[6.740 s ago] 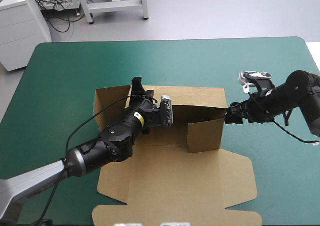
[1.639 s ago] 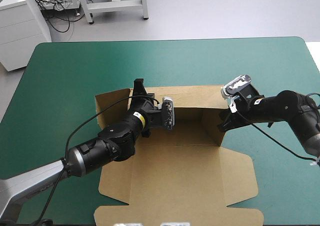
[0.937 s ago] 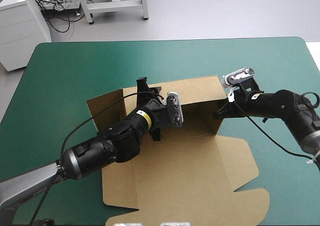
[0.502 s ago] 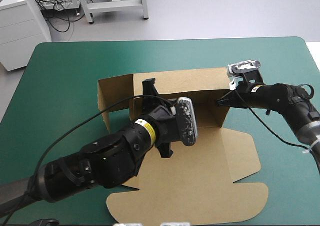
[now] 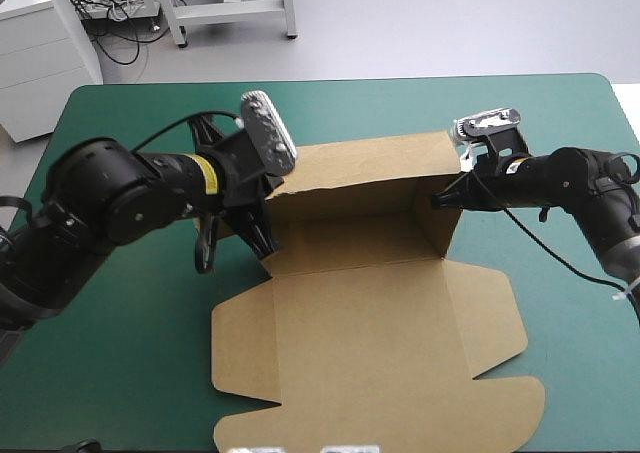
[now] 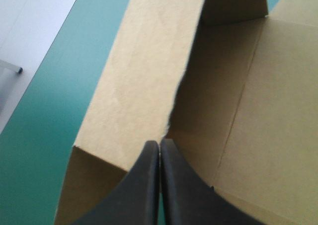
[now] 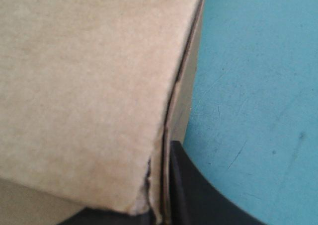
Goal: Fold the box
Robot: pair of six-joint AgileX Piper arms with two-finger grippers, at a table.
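The box (image 5: 370, 313) sits mid counter (image 5: 130, 373), rear wall raised. Our right jaws pinch its right corner, and our left jaws are clenched at the left corner. If either slips, the wall could flop flat.

teal-green cover (image 5: 130, 373) spans the table.

Black left hand (image 6: 159, 144), yellow-banded black arm (image 5: 110, 198).

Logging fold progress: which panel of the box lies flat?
The wide near panel of the box, flat on the teal-green cover; the far wall and the side wall at the right tool stand upright.
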